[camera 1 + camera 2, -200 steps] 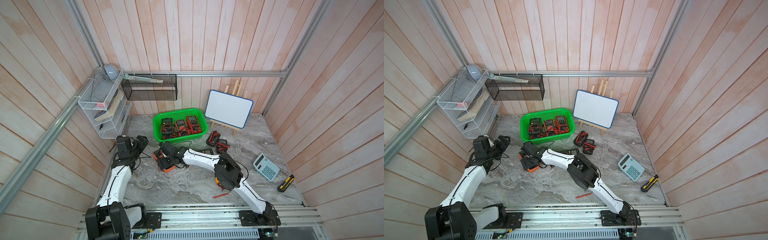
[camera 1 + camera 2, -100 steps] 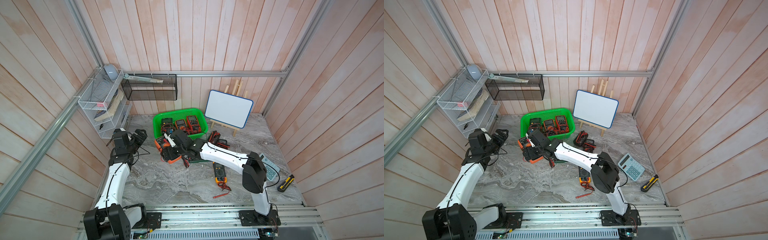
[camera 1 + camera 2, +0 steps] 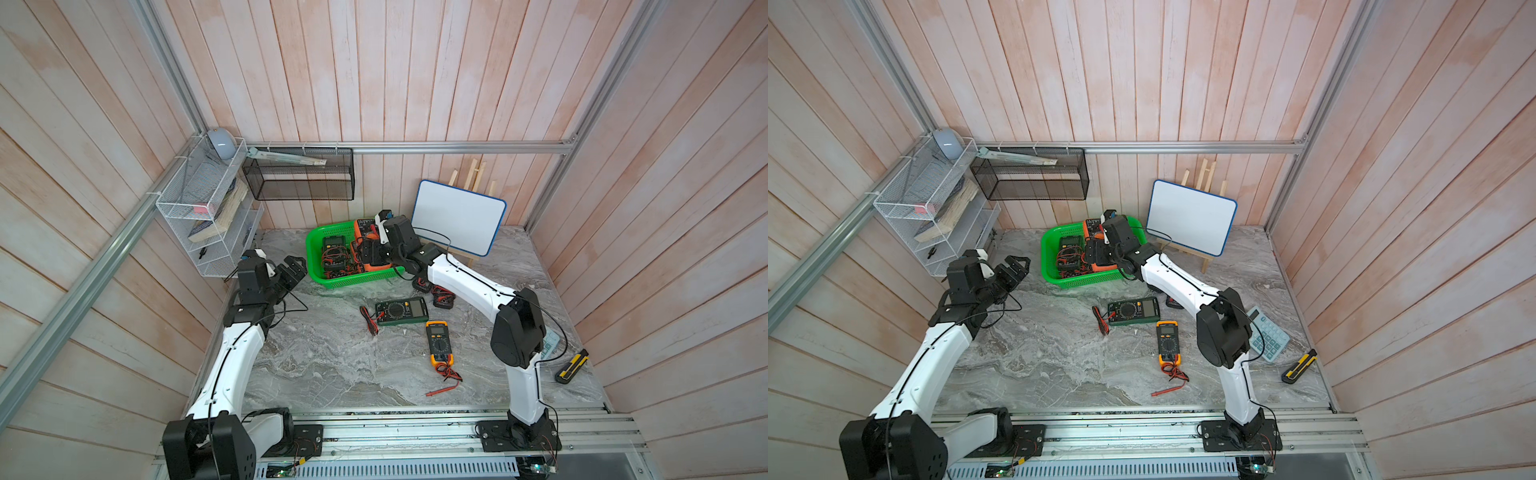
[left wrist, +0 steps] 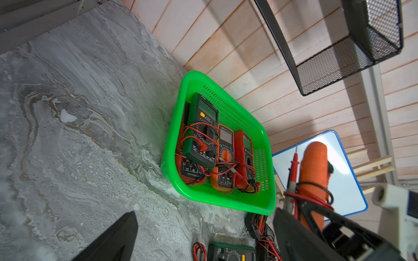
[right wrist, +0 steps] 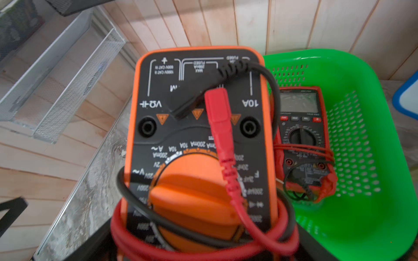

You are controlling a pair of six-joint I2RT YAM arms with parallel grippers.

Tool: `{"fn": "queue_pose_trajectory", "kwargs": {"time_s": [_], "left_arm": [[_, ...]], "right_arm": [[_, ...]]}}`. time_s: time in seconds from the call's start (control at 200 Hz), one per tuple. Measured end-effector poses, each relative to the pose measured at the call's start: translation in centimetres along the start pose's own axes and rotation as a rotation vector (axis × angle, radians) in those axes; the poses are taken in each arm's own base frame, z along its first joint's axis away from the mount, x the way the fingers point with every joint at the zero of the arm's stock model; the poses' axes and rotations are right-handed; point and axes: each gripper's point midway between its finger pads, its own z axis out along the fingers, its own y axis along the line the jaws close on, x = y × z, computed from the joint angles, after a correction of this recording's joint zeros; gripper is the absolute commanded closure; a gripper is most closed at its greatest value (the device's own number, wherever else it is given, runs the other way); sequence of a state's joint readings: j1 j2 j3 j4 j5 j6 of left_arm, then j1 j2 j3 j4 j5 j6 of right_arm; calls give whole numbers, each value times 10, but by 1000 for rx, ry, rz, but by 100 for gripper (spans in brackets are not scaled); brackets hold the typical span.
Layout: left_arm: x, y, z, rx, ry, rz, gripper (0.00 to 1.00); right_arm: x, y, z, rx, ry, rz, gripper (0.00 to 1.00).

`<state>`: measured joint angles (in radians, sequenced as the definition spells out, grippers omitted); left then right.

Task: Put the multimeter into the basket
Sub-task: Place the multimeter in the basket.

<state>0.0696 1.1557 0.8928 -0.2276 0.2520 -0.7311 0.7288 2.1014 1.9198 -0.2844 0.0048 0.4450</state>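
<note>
The bright green basket (image 3: 316, 266) (image 3: 1050, 266) stands at the back of the table with several multimeters lying in it. My right gripper (image 3: 374, 249) (image 3: 1100, 253) is shut on an orange multimeter (image 3: 362, 226) (image 3: 1090, 226) with red and black leads wound round it, and holds it above the basket's middle. In the right wrist view this multimeter (image 5: 199, 126) fills the frame, with the basket (image 5: 362, 214) behind it. My left gripper (image 3: 291, 270) (image 4: 203, 237) hangs open and empty, left of the basket (image 4: 226, 201).
On the table lie a green multimeter (image 3: 401, 311) and a yellow one (image 3: 438, 343) with loose leads. A whiteboard (image 3: 457, 218) stands right of the basket. A calculator (image 3: 1268, 336) and utility knife (image 3: 572, 365) lie far right. A white wire rack (image 3: 208, 216) and black mesh bin (image 3: 299, 178) hang on the walls.
My right arm has lifted the orange multimeter off the table in front of the basket and carried it back over the basket. The left gripper has risen a little.
</note>
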Motion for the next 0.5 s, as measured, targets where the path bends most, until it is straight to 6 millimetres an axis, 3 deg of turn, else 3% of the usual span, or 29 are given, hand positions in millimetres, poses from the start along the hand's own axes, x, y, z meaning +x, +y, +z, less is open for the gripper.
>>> {"fn": "queue_pose_trajectory", "kwargs": {"time_s": [0.225,0.5], "left_arm": [[18,-13,4,11,37,34,0],[27,-19,6,15,52,48,0]], "right_arm": [[-14,-19,56,66,-48,0,65],[-1,-41,108,150,-67,-23,63]]}}
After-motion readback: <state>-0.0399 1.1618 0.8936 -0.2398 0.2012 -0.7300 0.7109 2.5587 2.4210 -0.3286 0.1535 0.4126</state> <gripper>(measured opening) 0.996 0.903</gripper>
